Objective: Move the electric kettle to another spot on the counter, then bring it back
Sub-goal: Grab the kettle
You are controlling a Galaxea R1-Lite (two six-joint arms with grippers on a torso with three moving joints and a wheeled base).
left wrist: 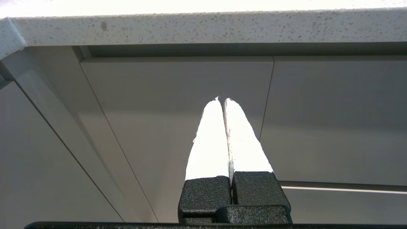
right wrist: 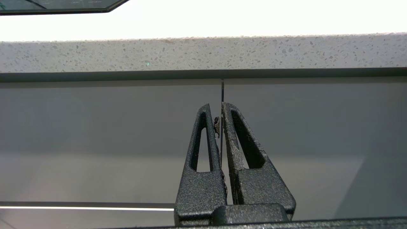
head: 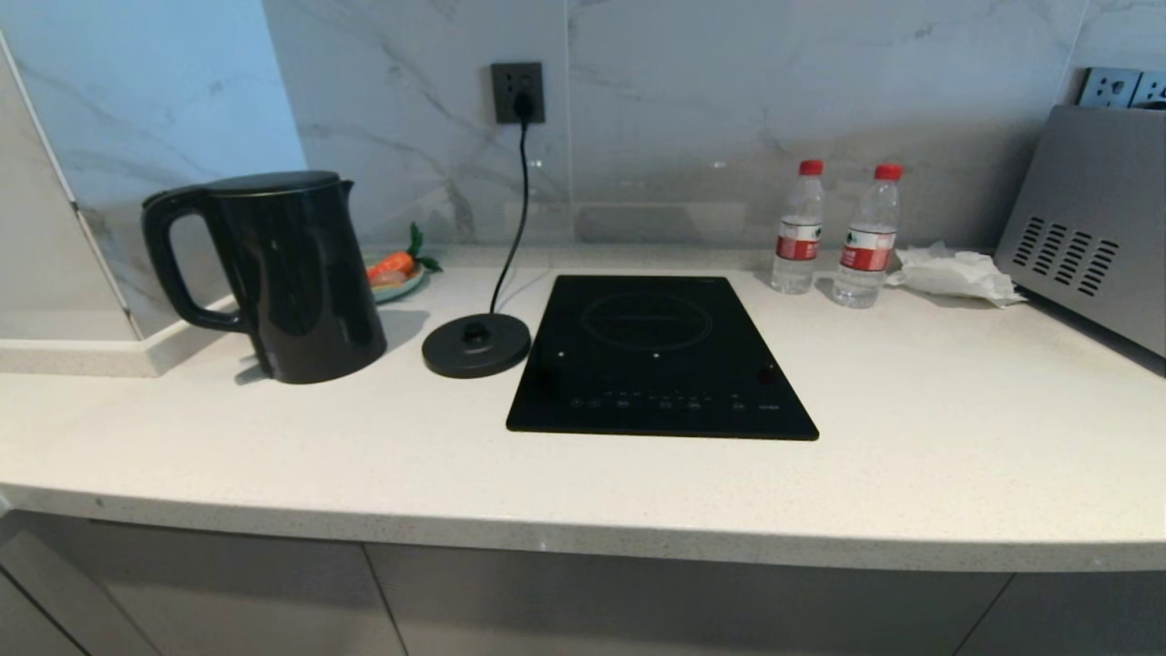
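On the counter (head: 911, 437), at its left, the electric kettle (head: 291, 273) stands upright beside its corded base (head: 475, 344), handle turned outward, probably easy for grasping. Below the edge, the left gripper (left wrist: 221, 99) and right gripper (right wrist: 215, 105) hang parked, fingers together, empty. Labels on the water bottles (head: 798, 228) are not readable.

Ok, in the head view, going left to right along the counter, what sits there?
Glossy black jug kettle → round black corded base disc → black glass induction hob → two clear red-capped water bottles → crumpled white tissue → grey vented appliance.
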